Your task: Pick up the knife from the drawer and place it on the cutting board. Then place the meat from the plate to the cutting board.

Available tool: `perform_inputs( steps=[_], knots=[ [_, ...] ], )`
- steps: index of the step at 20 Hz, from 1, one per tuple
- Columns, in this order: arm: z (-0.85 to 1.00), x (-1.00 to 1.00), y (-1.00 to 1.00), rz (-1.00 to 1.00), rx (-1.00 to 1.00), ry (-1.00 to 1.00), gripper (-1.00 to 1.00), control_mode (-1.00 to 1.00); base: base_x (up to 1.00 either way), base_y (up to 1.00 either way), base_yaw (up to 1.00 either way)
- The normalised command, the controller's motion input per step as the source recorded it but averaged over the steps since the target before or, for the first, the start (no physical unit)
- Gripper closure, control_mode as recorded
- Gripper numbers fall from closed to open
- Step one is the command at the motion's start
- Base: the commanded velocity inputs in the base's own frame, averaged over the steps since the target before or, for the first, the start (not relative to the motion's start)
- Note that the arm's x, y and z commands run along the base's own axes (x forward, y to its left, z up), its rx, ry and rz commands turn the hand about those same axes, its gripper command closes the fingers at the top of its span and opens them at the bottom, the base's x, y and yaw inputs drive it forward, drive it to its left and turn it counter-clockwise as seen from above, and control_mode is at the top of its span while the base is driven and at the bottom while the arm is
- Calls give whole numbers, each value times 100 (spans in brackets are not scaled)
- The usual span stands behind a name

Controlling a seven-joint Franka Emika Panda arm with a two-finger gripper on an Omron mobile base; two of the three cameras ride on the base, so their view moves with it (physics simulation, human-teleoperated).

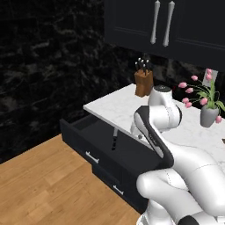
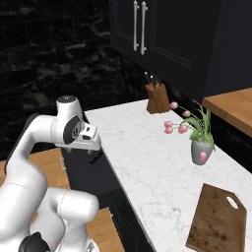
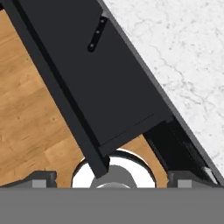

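Gripper (image 3: 112,178) at the bottom of the hand view, jaws spread wide, holding nothing; one fingertip (image 3: 43,178) lower left, the other lower right. It hangs over the open drawer (image 3: 109,83), which runs diagonally across that view, wooden floor (image 3: 30,113) on its left, white marble surface (image 3: 183,57) on its right. In the right base view the gripper (image 2: 93,150) sits at mid-left, just off the surface edge.

Knife (image 1: 114,139) lies inside the drawer, centre of the left base view, black handle nearer the camera, blade pointing toward the surface. In the hand view its black handle (image 3: 97,34) shows at upper centre, with small rivets. The drawer front carries a small silver bar handle (image 1: 92,157).

Cutting board (image 2: 217,220) lies flat on the surface, lower right of the right base view, well apart from the drawer. Farther back: a grey pot of pink flowers (image 2: 199,140), then a brown knife block (image 2: 157,97) by the black wall. Black upper cabinets with long silver handles (image 2: 139,25) at top. No readable writing or labels.
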Motion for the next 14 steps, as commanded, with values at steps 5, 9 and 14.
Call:
perform_inputs(
  steps=[5,9,14],
  knots=[
    [-69,30,51,0,0,4,-100,-100,0,0,0],
    [-73,21,61,-5,0,9,-100,-100,0,0,0],
    [-54,23,46,-23,3,13,-100,-100,0,0,0]
  ],
)
